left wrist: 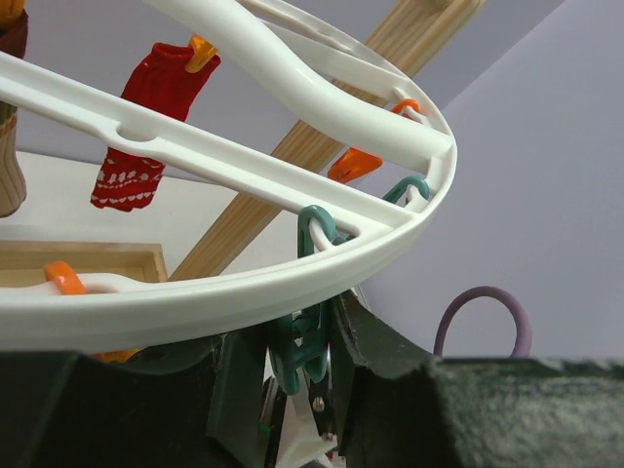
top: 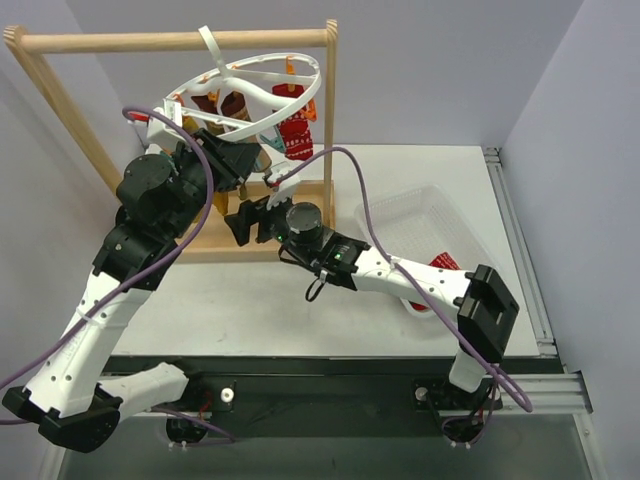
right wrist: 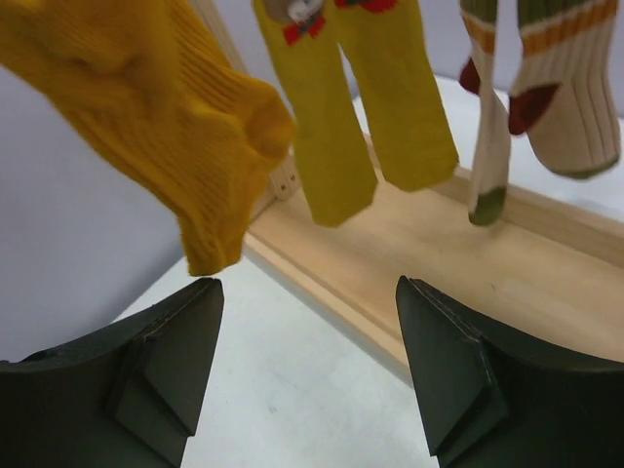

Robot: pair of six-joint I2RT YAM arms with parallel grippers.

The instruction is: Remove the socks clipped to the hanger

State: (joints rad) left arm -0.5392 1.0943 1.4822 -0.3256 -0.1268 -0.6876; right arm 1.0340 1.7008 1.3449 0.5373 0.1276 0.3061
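White table [right wrist: 292, 390]: your right gripper [right wrist: 307, 292] stands open, empty — mustard sock [right wrist: 166, 117] hangs down at upper left; left gripper [left wrist: 297, 361] clamps teal clip [left wrist: 314, 232].

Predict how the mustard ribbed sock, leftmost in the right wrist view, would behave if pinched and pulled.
The mustard ribbed sock probably folds limply: it hangs bent, toe drooping. Its coarse ribbed knit should give friction, so slipping seems unlikely, though it may stretch before releasing. Soft fabric, it looks light and unbreakable.

The hanger [top: 316, 88] hangs tilted from the rack [top: 120, 42] at the worktop's [top: 250, 300] rear left, with socks [top: 297, 135] beneath it. A basket [top: 400, 215] lies to the right.
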